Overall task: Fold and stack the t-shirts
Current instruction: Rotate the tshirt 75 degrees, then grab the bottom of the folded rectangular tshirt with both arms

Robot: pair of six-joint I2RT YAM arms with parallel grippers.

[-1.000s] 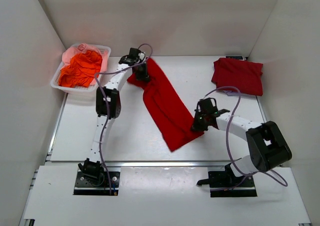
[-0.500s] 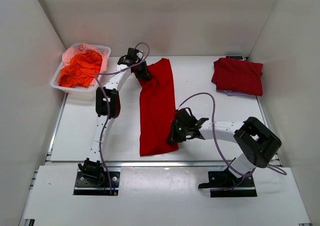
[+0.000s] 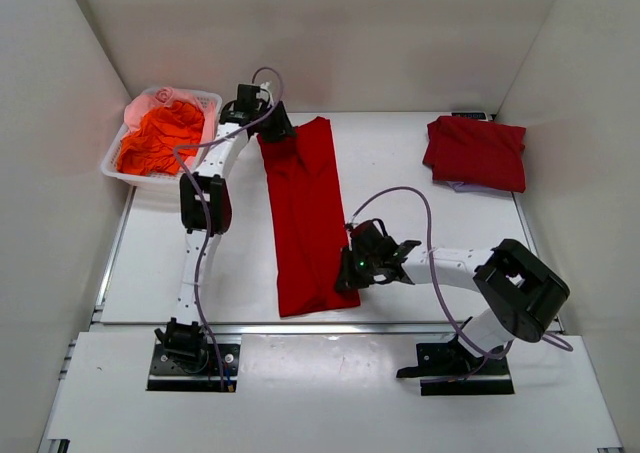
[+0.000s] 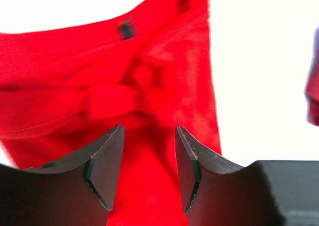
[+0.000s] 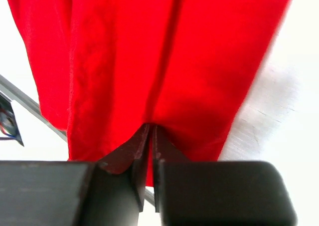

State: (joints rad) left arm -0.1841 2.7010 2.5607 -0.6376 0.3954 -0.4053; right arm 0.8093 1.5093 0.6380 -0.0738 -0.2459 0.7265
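Note:
A deep-red t-shirt (image 3: 300, 213) lies on the table as a long narrow strip, running from the back toward the front edge. My left gripper (image 3: 277, 131) sits at its far left corner, by the collar. In the left wrist view that gripper (image 4: 149, 131) is open, and the wrinkled t-shirt (image 4: 149, 76) lies slack beneath the spread fingers. My right gripper (image 3: 343, 278) is at the strip's right edge near the hem. In the right wrist view it (image 5: 151, 128) is shut on a thin pinch of the t-shirt (image 5: 149, 51). A folded t-shirt stack (image 3: 475, 151) rests at the back right.
A white lattice basket (image 3: 205, 101) holding crumpled red-orange cloth (image 3: 160, 138) stands at the back left, close to my left arm. A metal rail (image 3: 250, 326) runs along the table's front edge, just below the hem. White walls close in on three sides.
The t-shirt swung from a diagonal to lying straight as my right gripper dragged its hem end leftward. My left gripper opened at the collar end and shifted slightly left.

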